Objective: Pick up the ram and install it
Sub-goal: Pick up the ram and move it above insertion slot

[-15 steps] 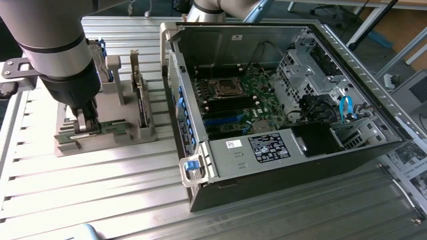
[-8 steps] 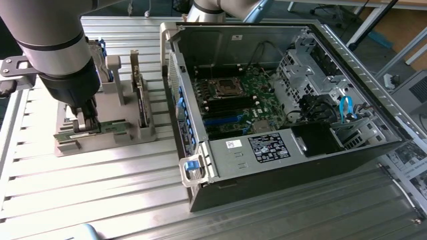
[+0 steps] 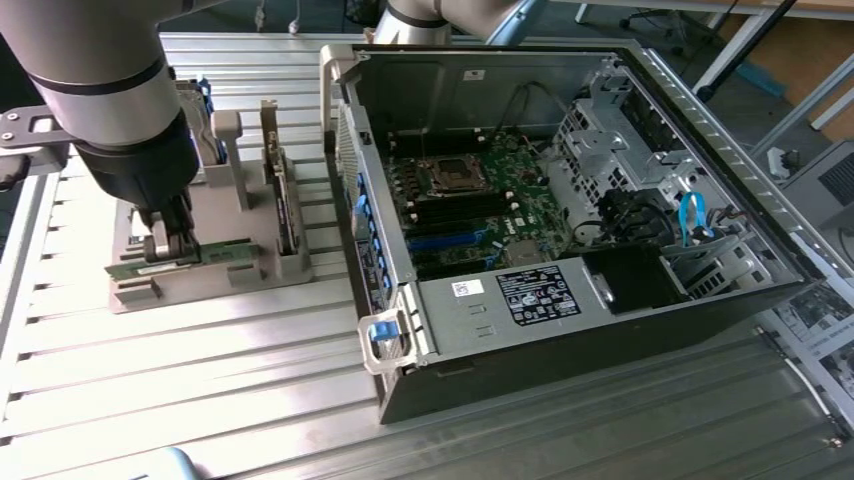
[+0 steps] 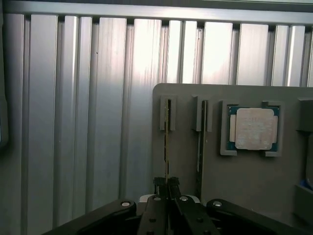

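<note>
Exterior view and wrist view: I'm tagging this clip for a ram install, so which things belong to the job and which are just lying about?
Job: gripper, shut on the ram; holder; open case; motherboard.
Lying about: processor; second stick in the next slot; blue cable.

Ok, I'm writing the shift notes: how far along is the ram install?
Done: the gripper is down at the grey holder and shut on the ram. In hand: that grip; the ram apparently is just clear of its holder slot, already lifted. Left: the ram is not yet in the open computer case, nor seated on the motherboard.
</note>
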Controlling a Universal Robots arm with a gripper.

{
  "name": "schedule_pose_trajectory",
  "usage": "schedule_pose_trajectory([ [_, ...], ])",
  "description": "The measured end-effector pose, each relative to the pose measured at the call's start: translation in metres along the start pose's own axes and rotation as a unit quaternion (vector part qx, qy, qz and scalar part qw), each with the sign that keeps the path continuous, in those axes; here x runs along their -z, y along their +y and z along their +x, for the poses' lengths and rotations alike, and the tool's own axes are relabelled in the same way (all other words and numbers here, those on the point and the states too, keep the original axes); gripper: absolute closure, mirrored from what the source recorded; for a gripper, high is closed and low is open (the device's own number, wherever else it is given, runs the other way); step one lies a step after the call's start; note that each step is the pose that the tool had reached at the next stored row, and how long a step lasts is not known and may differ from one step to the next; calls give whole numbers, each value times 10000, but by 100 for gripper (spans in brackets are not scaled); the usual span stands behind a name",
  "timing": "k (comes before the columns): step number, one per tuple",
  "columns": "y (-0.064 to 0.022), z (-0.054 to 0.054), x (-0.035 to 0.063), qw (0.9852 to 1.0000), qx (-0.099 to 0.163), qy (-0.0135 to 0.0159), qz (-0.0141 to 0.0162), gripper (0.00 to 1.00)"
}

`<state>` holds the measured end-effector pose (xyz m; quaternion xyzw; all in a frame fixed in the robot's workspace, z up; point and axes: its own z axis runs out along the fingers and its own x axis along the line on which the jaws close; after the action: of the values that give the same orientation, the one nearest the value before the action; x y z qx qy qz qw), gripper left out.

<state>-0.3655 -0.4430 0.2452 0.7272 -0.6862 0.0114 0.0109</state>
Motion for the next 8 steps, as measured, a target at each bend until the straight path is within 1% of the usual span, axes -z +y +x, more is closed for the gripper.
schedule_pose_trajectory([
  [8, 0, 1, 49, 10000, 0, 0, 0, 87],
])
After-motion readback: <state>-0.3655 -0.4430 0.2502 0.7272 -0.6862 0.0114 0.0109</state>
